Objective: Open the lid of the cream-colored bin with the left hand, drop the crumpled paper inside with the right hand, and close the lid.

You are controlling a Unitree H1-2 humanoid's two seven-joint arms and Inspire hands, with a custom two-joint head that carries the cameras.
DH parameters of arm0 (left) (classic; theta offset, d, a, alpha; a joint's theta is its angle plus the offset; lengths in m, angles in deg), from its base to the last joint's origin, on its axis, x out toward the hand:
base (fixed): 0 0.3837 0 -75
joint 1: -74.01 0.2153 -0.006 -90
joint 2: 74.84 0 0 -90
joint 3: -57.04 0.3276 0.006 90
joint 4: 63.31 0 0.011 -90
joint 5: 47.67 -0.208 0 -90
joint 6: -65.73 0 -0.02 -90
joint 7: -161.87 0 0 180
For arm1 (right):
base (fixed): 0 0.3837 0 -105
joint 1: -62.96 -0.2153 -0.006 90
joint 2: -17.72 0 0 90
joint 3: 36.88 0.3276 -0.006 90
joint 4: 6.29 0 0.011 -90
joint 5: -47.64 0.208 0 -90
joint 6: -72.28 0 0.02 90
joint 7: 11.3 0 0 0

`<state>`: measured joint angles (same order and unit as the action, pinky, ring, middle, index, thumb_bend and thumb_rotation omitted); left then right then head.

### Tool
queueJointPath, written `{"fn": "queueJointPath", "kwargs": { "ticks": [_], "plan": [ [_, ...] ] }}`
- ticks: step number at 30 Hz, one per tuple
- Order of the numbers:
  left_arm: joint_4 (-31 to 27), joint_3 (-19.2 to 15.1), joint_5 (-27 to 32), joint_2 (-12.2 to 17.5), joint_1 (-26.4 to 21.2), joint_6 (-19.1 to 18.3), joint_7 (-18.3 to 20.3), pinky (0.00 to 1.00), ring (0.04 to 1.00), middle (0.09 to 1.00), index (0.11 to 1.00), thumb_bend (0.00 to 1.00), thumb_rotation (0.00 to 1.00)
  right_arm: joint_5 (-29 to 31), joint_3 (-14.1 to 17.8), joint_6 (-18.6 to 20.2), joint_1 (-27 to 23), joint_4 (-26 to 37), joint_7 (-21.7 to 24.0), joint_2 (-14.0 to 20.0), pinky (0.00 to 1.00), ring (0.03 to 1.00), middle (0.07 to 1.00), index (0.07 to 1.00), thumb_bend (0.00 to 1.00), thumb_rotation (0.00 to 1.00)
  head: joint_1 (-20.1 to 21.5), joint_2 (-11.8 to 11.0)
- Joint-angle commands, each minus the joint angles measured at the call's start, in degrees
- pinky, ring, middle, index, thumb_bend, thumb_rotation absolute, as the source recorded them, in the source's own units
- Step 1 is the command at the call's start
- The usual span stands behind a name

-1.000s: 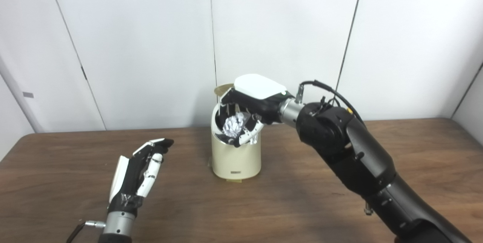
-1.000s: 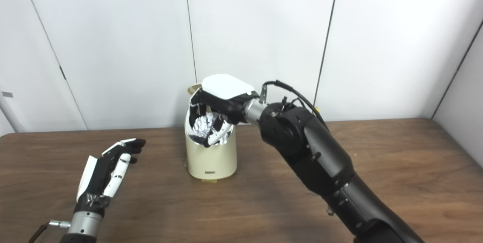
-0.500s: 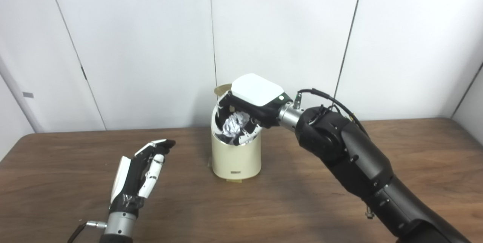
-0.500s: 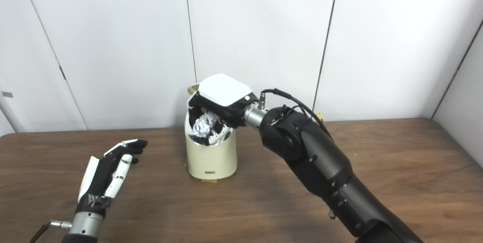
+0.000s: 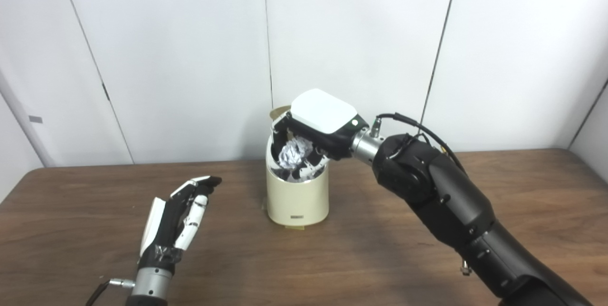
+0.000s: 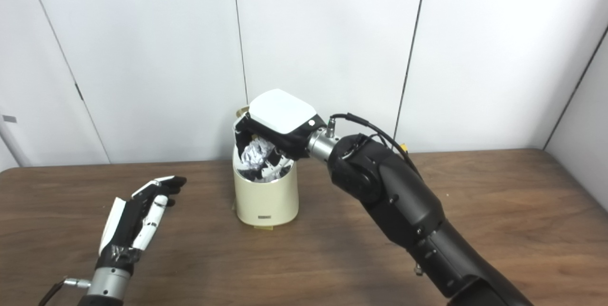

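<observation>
1. My right hand (image 5: 317, 128): palm down over the mouth of the bin, fingers curled around the crumpled paper (image 5: 293, 151), which sits under the palm, at or just inside the rim.
2. Cream-colored bin (image 5: 297, 196): directly beneath that hand, upright on the desk (image 5: 380, 258). Its lid (image 5: 279, 112) shows only as a tan edge behind my hand, tipped up and back; the mouth is open.
3. My left hand (image 5: 173, 215): well off to the left of the bin and nearer to me, above the desk, fingers apart and holding nothing, touching neither bin nor lid.
4. Step in hand, by my judgement: the drop. The lid is already open; the paper is not yet released.
5. Next move calls for: spreading the right fingers so the paper falls clear, lifting that hand straight out without catching the rim, then bringing the left hand across to close the lid.
</observation>
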<state>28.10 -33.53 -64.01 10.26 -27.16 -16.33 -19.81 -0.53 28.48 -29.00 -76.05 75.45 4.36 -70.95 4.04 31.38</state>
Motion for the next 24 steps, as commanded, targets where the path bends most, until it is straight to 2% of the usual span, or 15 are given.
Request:
{"fn": "queueJointPath", "kwargs": {
  "ticks": [1, 3, 5, 8, 10, 16, 24],
  "plan": [
    [-2.08, -0.03, 0.16, 0.59, -1.84, 0.62, -0.27, 0.69, 0.766, 0.773, 0.759, 0.27, 0.92, -1.15, 0.51, -2.81, -3.32, 0.35, -3.75, 1.01, 0.31, 0.421, 0.553, 0.467, 0.51, 0.0, 0.03, 0.0],
    [-2.0, -0.03, 0.22, 0.63, -1.86, 0.65, -0.19, 0.69, 0.764, 0.772, 0.76, 0.28, 0.92, -2.94, -0.27, -5.58, -3.97, -0.92, -5.9, 1.65, 0.32, 0.43, 0.559, 0.457, 0.51, 0.0, -0.01, -0.08],
    [-2.09, -0.04, 0.33, 0.55, -1.83, 0.72, -0.17, 0.69, 0.763, 0.772, 0.759, 0.27, 0.92, -5.01, -1.23, -10.66, -4.85, -4.64, -11.48, 2.33, 0.34, 0.439, 0.557, 0.447, 0.51, 0.0, -0.1, -0.02],
    [-2.24, 0.0, 0.27, 0.56, -1.76, 0.7, -0.14, 0.69, 0.765, 0.772, 0.759, 0.27, 0.91, -6.66, -2.32, -14.79, -5.76, -8.58, -16.55, 2.97, 0.37, 0.459, 0.546, 0.433, 0.51, 0.0, -0.13, 0.02],
    [-2.28, -0.03, 0.27, 0.52, -1.72, 0.76, -0.21, 0.69, 0.762, 0.771, 0.757, 0.27, 0.91, -7.28, -4.28, -15.58, -6.47, -11.1, -20.06, 3.72, 0.39, 0.47, 0.538, 0.429, 0.51, 0.0, -0.12, 0.09],
    [-2.61, 0.03, -0.12, 0.64, -1.65, 0.39, -0.15, 0.68, 0.76, 0.77, 0.757, 0.27, 0.91, -7.65, -9.33, -15.61, -7.8, -14.53, -26.86, 5.46, 0.4, 0.491, 0.531, 0.425, 0.51, 0.0, -0.11, 0.17],
    [-2.55, 0.09, -0.39, 0.69, -1.57, 0.49, -0.29, 0.67, 0.754, 0.769, 0.755, 0.27, 0.92, -8.8, -12.91, -15.62, -8.77, -17.18, -32.79, 6.91, 0.4, 0.496, 0.534, 0.421, 0.51, 0.0, -0.14, 0.09]
  ]
}}
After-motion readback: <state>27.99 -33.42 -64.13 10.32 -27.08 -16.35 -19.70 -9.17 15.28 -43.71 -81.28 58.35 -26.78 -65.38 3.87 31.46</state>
